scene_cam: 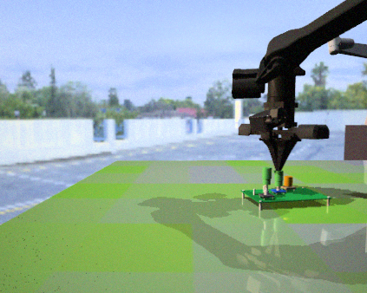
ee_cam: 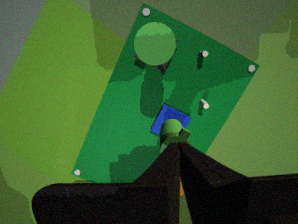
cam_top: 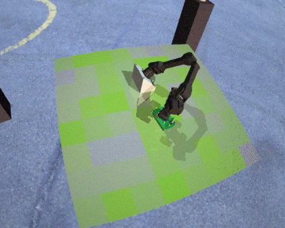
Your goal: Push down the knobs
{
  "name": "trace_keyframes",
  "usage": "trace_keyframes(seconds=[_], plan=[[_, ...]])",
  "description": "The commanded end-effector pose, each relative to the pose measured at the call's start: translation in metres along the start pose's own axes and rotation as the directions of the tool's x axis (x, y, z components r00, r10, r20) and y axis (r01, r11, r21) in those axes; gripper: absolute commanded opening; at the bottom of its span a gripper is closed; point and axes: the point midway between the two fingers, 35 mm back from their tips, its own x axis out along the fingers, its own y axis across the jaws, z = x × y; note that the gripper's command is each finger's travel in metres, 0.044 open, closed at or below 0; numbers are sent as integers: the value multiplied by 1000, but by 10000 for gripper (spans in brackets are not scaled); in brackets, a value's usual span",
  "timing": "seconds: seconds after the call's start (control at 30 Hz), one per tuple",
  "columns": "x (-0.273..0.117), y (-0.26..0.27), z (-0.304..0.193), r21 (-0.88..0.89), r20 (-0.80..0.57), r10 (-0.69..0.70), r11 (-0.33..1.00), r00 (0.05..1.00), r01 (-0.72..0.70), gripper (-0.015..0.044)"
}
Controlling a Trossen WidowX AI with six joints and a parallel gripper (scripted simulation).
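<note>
The green circuit board stands on short legs. A green knob stands high over its dark potentiometer, with pale shaft showing below it in the exterior view. A second green knob is over the blue potentiometer, with a small gap under it. My gripper is shut and empty, pointing down. Its tips are at the top of this second knob; whether they touch is hard to tell. They hide part of the knob in the wrist view.
An orange knob sits low on the board behind the second green knob, mostly hidden in the wrist view. Small pale posts stand on the board. A pale angular block stands on the table near the arm's base.
</note>
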Motion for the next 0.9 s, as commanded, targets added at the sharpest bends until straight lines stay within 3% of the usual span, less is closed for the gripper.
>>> trace_keyframes(seconds=[0.0, 0.87], plan=[[6, 1, 1, -4, -1, 5, 1000, 1000, -5, 0], [8, 1, 1, -4, -1, 5, 1000, 1000, -5, 0]])
